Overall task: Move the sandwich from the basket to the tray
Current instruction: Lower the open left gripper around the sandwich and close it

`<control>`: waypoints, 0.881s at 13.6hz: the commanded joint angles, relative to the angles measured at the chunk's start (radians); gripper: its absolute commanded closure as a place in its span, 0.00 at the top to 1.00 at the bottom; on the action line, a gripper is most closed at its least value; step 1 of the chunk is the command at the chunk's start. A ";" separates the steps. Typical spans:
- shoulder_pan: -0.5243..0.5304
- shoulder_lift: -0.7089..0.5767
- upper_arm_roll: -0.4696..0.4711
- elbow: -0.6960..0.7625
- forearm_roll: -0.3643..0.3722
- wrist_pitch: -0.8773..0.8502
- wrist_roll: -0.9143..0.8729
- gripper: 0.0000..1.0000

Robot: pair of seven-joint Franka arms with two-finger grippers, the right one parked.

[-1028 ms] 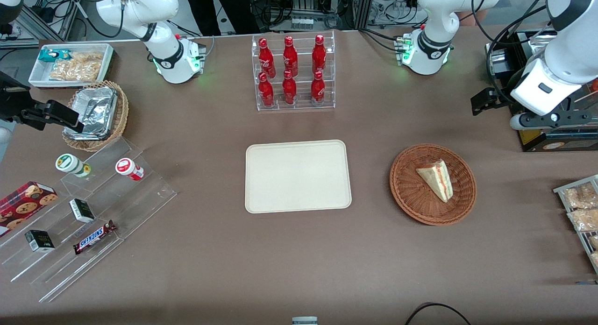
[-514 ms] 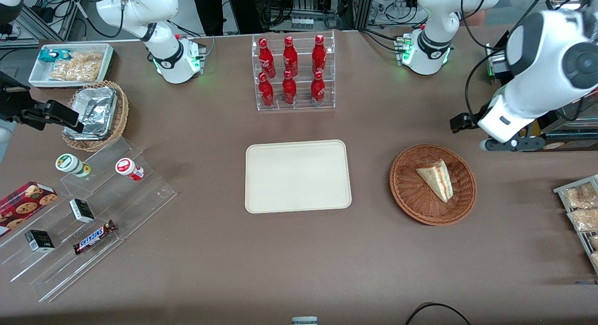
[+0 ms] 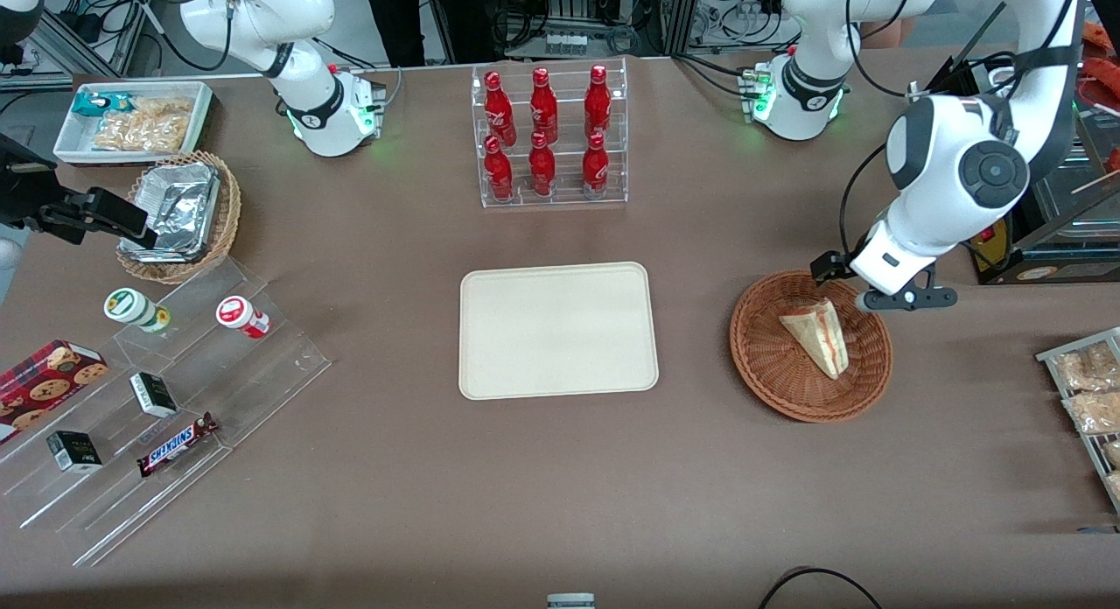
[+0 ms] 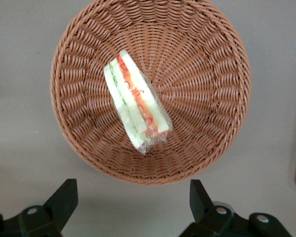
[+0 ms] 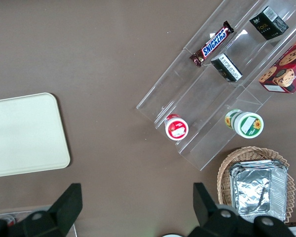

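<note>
While the sandwich [image 3: 817, 334] lies untouched in the basket [image 3: 770, 373] at right of centre in the front view, the approach step is underway. The jaws [image 4: 133, 205] hang wide open and empty above the basket's upper-right rim, having come straight down. Next they must centre, then descend. The tray [image 3: 490, 373] waits mid-frame.

Tool [image 4: 130, 205] hangs spread-fingered above the basket [image 4: 207, 89] rim — nothing covers the sandwich [image 4: 135, 101].
</note>
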 commanded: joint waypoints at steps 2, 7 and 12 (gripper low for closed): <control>0.005 0.052 -0.003 0.000 -0.006 0.061 -0.173 1.00; 0.003 0.122 -0.003 0.003 -0.019 0.133 -0.506 1.00; 0.005 0.198 -0.005 0.006 -0.021 0.223 -0.580 1.00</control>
